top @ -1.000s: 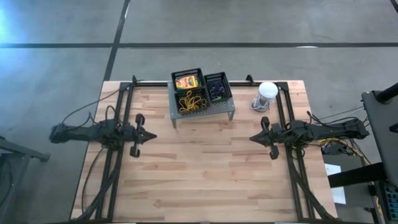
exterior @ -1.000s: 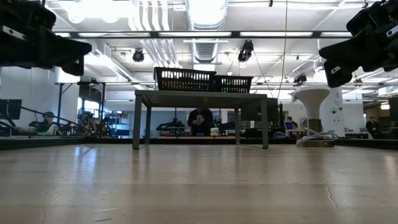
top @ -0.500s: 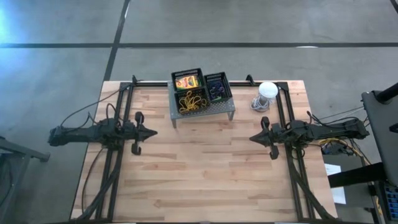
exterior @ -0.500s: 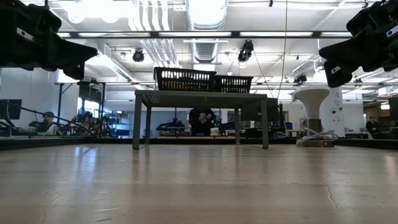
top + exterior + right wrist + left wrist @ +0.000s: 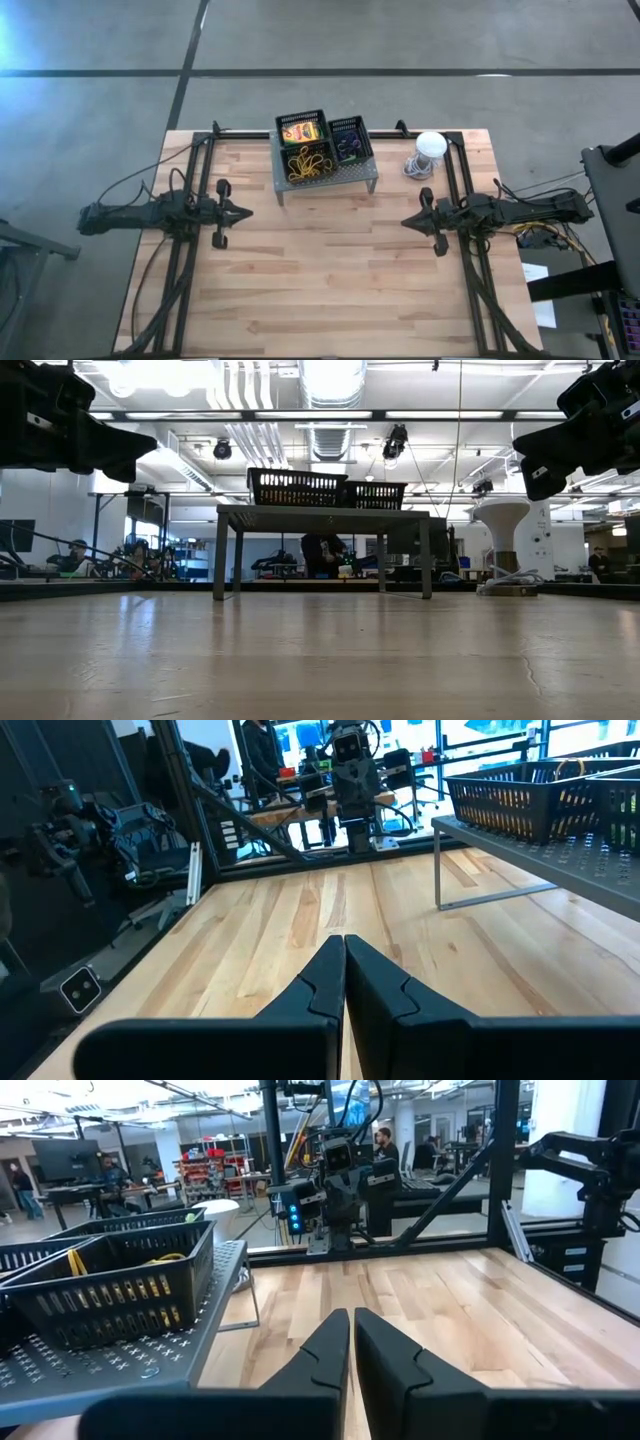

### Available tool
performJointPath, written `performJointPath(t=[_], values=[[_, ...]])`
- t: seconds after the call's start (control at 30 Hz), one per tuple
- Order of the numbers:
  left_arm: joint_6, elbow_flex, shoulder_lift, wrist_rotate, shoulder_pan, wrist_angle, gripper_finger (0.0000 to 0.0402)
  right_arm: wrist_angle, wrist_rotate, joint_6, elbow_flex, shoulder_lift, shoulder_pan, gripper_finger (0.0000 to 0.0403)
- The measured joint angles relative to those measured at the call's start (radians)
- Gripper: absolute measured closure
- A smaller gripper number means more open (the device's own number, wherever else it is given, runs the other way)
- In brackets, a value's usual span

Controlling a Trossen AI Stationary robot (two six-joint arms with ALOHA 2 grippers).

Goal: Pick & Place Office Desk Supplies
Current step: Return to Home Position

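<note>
— Left hand (image 5: 240, 213), right hand (image 5: 407, 222): both closed, empty, at opposite sides of wooden counter (image 5: 320, 270). Home pose, probably.
— Supplies?
— Sorted in three small black lattice baskets (image 5: 322, 142) on grey perforated metal shelf (image 5: 355, 171), far edge.

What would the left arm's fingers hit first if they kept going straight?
Likely nothing until the right arm's fingers, which face them; the left fingers point across bare table, just beside the shelf.

right claw (image 5: 343, 946) closed, baskets (image 5: 520, 790) on shelf (image 5: 565, 848)
</note>
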Motion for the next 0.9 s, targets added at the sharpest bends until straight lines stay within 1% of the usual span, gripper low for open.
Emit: performJointPath(t=[0.63, 0.73, 0.8, 0.83, 0.9], values=[[-0.005, 0.000, 0.000, 0.000, 0.000, 0.002, 0.0375, 0.000, 0.000, 0.000, 0.000, 0.000, 0.000, 0.0394], [-0.006, 0.000, 0.000, 0.000, 0.000, 0.002, 0.0374, -0.043, -0.003, -0.001, 0.001, -0.060, -0.001, 0.0394], [-0.006, 0.000, 0.000, 0.000, 0.000, 0.002, 0.0374, -0.125, -0.008, -0.019, 0.003, -0.137, -0.018, 0.0394], [-0.006, 0.000, 0.000, 0.000, 0.000, 0.002, 0.0374, -0.130, -0.002, -0.037, 0.004, -0.170, -0.029, 0.0394], [-0.006, 0.000, 0.002, 0.000, 0.000, 0.003, 0.0374, -0.107, -0.006, -0.075, 0.003, -0.172, -0.058, 0.0394]])
